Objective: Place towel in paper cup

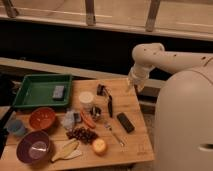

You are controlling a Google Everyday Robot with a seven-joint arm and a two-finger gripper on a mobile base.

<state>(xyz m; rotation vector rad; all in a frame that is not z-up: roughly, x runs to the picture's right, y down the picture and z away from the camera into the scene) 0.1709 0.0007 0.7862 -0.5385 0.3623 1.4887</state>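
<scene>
A white paper cup [86, 99] stands upright near the middle of the wooden table [135, 145]. A crumpled blue-grey towel [69, 120] lies just in front and to the left of the cup, beside a carrot [88, 120]. My gripper [131, 86] hangs from the white arm [150, 55] over the table's back right edge. It is to the right of the cup, well away from the towel, and holds nothing that I can see.
A green tray [30, 92] with a grey block [58, 92] sits at the back left. Also on the table are an orange bowl [42, 118], a purple bowl [34, 148], a blue cup [16, 127], grapes [82, 134], a banana [66, 150], an orange fruit [99, 146], a black remote [125, 122] and a fork [115, 134].
</scene>
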